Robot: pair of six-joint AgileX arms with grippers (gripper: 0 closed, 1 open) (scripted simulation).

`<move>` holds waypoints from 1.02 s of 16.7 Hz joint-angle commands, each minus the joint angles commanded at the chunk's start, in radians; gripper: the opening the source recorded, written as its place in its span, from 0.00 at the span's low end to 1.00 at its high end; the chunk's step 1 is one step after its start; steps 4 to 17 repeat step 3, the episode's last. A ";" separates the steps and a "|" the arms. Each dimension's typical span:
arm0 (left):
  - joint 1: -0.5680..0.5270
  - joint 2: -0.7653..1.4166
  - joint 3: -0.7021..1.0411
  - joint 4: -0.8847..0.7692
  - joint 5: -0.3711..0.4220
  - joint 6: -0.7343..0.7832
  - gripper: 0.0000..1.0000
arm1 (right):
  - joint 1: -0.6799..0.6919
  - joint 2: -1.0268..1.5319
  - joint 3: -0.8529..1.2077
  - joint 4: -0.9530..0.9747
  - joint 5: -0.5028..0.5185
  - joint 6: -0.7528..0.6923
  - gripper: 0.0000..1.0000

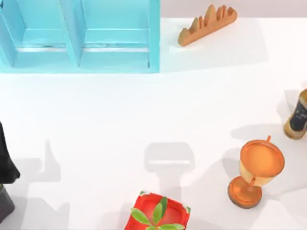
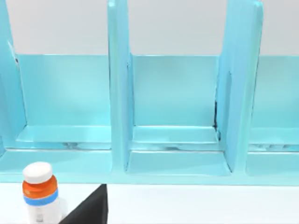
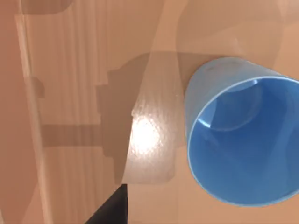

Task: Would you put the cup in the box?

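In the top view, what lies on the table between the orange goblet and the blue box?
Nothing: in the top view the table is bare from the goblet up to the box.

The blue cup (image 3: 243,144) looks like smooth matt plastic; beneath it lies a glossy, wood-grained surface (image 3: 84,70).

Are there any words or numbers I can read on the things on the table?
No text can be read anywhere.
The bottle at the table's right edge has a dark label, too blurred to read.
The white bottle with the white cap: no readable print.
The cup, orange goblet, box and red plant pot are plain.
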State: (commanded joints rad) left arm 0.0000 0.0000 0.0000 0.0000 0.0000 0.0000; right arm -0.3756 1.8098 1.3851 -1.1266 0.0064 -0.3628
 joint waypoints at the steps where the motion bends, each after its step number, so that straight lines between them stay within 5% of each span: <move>1: 0.000 0.000 0.000 0.000 0.000 0.000 1.00 | 0.000 0.000 0.000 0.000 0.000 0.000 1.00; 17: 0.000 0.000 0.000 0.000 0.000 0.000 1.00 | 0.000 0.000 0.000 0.000 0.000 0.000 1.00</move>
